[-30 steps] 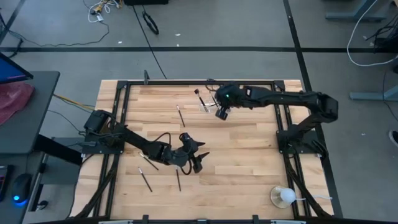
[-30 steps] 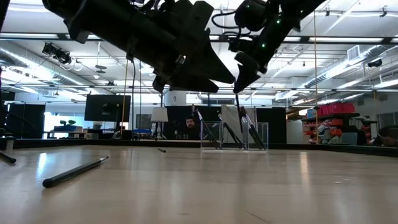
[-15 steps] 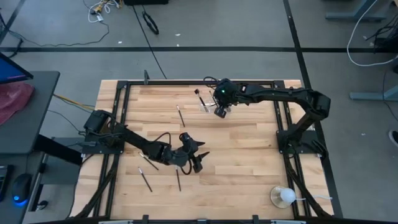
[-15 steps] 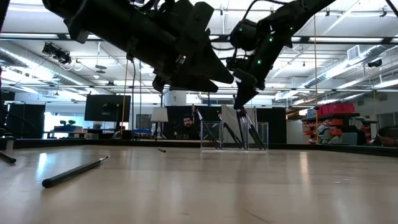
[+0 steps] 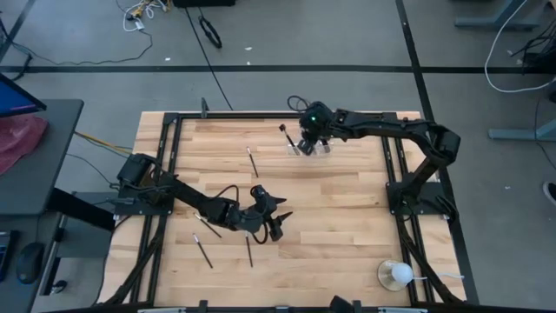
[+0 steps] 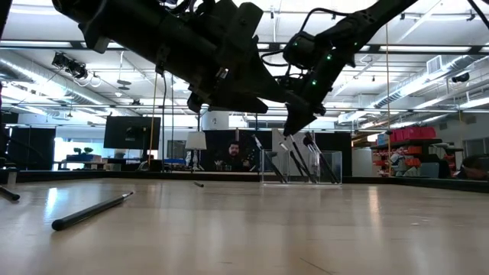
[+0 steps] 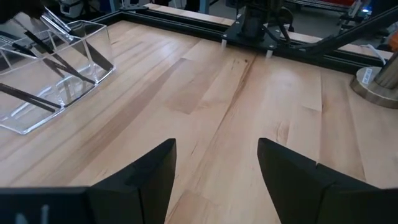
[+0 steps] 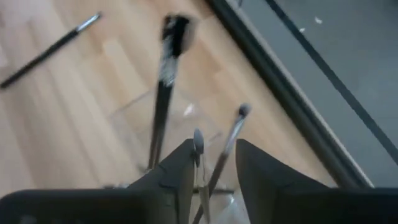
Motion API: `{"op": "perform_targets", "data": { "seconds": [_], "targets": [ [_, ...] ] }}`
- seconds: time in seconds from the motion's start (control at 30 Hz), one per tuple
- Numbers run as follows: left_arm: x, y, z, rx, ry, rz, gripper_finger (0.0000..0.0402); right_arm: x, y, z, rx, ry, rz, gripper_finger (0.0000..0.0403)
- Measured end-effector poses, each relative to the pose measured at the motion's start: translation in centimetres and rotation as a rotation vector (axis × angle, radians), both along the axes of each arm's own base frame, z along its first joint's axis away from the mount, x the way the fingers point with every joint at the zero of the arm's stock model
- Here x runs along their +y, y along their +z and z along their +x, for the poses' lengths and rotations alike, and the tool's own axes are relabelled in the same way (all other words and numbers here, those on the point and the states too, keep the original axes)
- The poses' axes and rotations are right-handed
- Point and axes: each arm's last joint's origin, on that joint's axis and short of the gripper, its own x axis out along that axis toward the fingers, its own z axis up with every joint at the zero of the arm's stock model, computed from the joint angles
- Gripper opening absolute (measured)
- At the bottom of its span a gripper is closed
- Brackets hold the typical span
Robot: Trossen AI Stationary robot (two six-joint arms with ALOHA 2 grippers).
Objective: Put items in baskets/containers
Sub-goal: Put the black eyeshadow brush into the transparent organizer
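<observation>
The clear organizer (image 5: pixel 318 149) (image 6: pixel 302 168) stands near the table's far edge with a few dark makeup brushes leaning in it, one thick-tufted (image 8: pixel 165 81). My right gripper (image 5: pixel 305 144) (image 8: pixel 214 168) hovers right over it, open, fingers pointing down, with two thin brush handles (image 8: pixel 219 163) rising between and beside its fingers. Several brushes lie flat on the wood: one mid-table (image 5: pixel 252 162) and three near my left gripper (image 5: pixel 206 228) (image 5: pixel 203 254) (image 5: pixel 248 251). My left gripper (image 5: pixel 276 224) (image 7: pixel 217 168) hangs open above the table's near middle, holding nothing.
A white ball on a metal round base (image 5: pixel 395 275) stands at the near right corner. The black frame rail (image 5: pixel 261 115) runs just beyond the organizer. Bare wood (image 5: pixel 347 217) lies between the two arms. A person sits in the room behind the table (image 6: pixel 233 156).
My right gripper has moved toward the table's far edge and stands over the organizer. The brush that hung below it now stands in the organizer. The organizer has slid a little toward the table's right edge.
</observation>
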Motion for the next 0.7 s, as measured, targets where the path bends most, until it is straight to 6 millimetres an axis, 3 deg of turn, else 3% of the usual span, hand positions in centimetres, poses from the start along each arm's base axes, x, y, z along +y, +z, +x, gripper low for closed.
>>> {"op": "perform_targets", "data": {
  "seconds": [0.23,0.4,0.53,0.7],
  "targets": [
    [0.0,0.0,0.0,0.0,0.0,0.0,0.0232,-0.9,0.9,0.2,-0.05,-0.113,-0.144,0.0141],
    [0.0,0.0,0.0,0.0,0.0,0.0,0.0232,0.4,2.5,0.2,-0.079,-0.061,-0.187,0.0137],
    [0.0,0.0,0.0,0.0,0.0,0.0,0.0232,4.0,4.3,0.3,-0.104,0.048,-0.2,0.0126],
    [-0.1,-0.5,-0.4,0.03,0.036,-0.003,0.0232,11.0,4.8,0.3,-0.134,0.257,-0.188,0.0108]
  ]
}}
